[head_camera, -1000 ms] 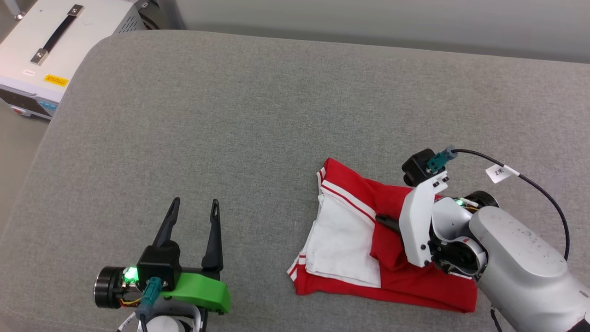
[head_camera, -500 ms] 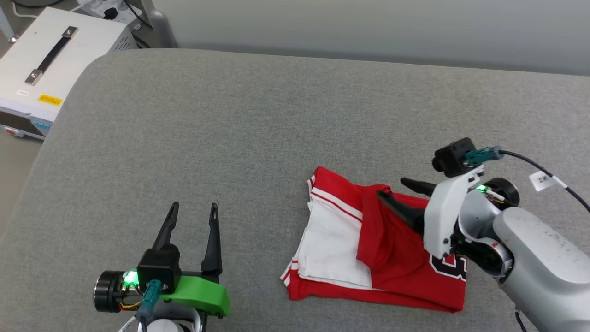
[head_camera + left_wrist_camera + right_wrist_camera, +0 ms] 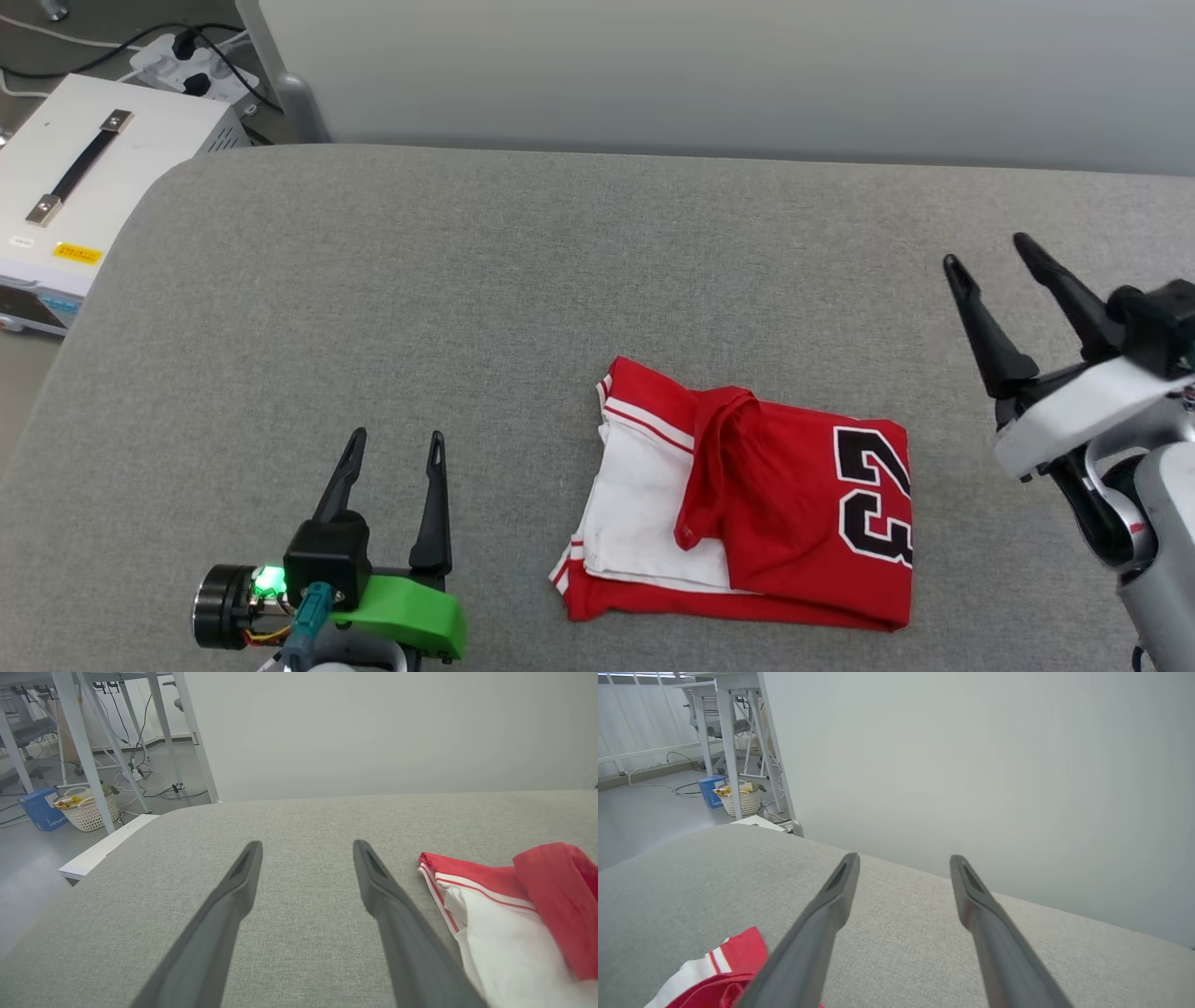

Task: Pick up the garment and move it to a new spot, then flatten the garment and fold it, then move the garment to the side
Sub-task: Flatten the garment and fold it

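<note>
The right end effector (image 3: 987, 252) is found with its two long dark fingers spread wide and nothing between them. The left end effector (image 3: 397, 436) is likewise wide and empty. Between the two lies the garment (image 3: 794, 523), a red short-sleeved jersey with a white sleeve, striped trim and black white-outlined numerals. It is folded into a rough rectangle on the grey upholstered pad (image 3: 467, 280).

The garment's long axis is set across the pad, running from one arm towards the other. The right end effector stands off the numbered edge of the garment, to the right and farther back. The left end effector stands off the white-sleeved edge, to the left. Neither touches the cloth.

A loose red flap is noted lying across the white panel. The fold is judged made and the shift aside outstanding. The two arms are judged about equally near.
</note>
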### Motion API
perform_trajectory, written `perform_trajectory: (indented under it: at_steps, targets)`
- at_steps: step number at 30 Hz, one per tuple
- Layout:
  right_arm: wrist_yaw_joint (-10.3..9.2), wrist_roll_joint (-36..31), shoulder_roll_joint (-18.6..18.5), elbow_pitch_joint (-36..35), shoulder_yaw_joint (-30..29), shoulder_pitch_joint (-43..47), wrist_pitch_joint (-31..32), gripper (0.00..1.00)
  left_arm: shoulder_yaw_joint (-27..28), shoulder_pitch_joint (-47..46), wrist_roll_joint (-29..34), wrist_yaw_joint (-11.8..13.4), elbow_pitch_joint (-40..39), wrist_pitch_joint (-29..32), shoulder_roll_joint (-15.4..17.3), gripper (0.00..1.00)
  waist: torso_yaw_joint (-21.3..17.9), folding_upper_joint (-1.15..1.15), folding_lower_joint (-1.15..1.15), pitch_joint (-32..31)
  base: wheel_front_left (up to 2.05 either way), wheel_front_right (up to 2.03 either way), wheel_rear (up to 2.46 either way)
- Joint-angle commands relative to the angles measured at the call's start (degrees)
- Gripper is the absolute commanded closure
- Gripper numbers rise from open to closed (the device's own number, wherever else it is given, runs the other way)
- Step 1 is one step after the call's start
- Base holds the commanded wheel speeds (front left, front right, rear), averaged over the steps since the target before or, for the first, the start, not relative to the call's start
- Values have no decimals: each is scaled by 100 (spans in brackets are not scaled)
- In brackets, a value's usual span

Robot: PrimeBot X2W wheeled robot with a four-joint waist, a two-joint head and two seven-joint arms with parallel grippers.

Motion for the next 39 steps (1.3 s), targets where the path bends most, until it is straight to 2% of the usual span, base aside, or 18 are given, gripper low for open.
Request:
perform_trajectory:
  at_steps: [1,8,17,25,39]
  targets:
    - [-5,-180,129,-47,-222,193,-181,0,7,76,56,-28,12,-34,9,0,-15,0,0,-48,0,0,0]
    - [-5,-1177,866,-470,-1356,936,-673,0,33,131,59,-24,-25,-34,64,0,-45,0,0,-134,0,0,0]
    - [-5,-1757,1668,-1157,-2000,1785,-739,0,18,173,52,-25,-96,-34,72,0,-1,0,0,-186,0,0,0]
    - [-5,-1974,1991,-1302,-2051,2388,-740,0,-11,233,46,-47,-101,-34,80,0,7,0,0,-239,0,0,0]
    - [-5,-2339,2106,-1203,-1957,2714,-741,0,-64,233,29,-75,-78,-34,70,0,41,0,0,-276,0,0,0]
